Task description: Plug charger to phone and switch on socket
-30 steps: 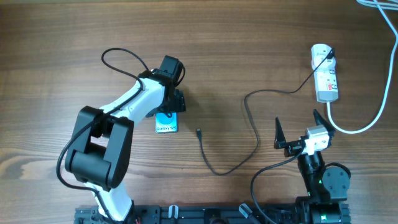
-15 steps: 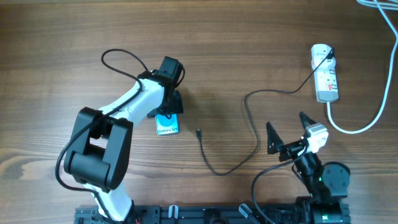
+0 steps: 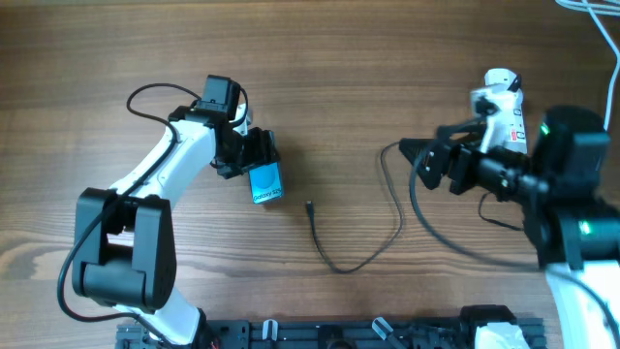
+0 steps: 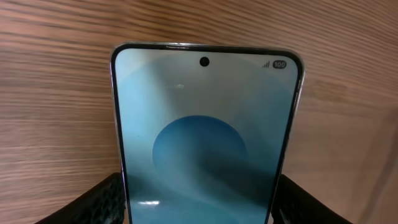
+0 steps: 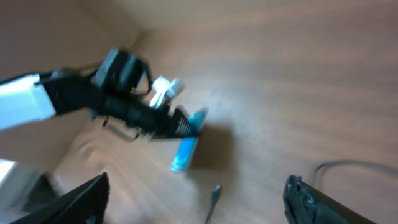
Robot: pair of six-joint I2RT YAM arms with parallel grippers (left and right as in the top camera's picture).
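My left gripper (image 3: 254,167) is shut on the phone (image 3: 266,182) and holds it by its sides, tilted, left of the table's middle. In the left wrist view the turquoise screen (image 4: 199,112) fills the frame between the jaws (image 4: 199,208). The black charger cable (image 3: 399,208) loops across the middle, and its connector tip (image 3: 309,206) lies free on the wood right of the phone. My right gripper (image 3: 415,162) is open and empty, raised and pointing left. Its view shows the phone (image 5: 186,146) and the tip (image 5: 214,194) between its jaws (image 5: 199,208). The white socket (image 3: 511,114) lies at the back right, partly hidden by the right arm.
The socket's thick white lead (image 3: 608,92) runs along the right edge toward the back corner. The left arm's own black cable (image 3: 160,92) arcs above it. The table is bare wood (image 3: 368,68).
My right arm rose from the front edge and swung up to the right middle, its open gripper now pointing left. My left gripper rose a little and tilted the phone up.
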